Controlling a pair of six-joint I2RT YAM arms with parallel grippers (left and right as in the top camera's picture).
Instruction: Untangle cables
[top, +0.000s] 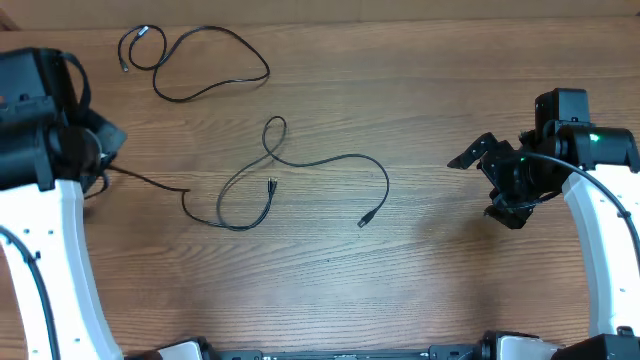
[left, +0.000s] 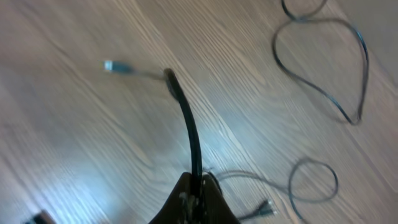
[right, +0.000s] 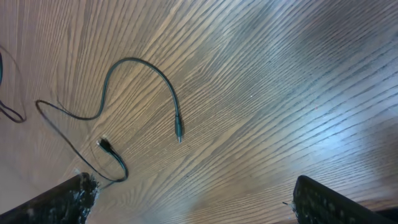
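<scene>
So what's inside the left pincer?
One thin black cable, clamped in the shut left pincer, its silver-tipped plug end sticking out beyond. The stretch inside the grip is hidden.

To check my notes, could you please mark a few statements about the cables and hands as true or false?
1. The left hand is shut on a cable. True.
2. The right hand grips a cable. False: it is open and empty.
3. A second cable lies alone at top left in the overhead view. True.
4. All cables form one knot. False: the second cable lies apart.
</scene>
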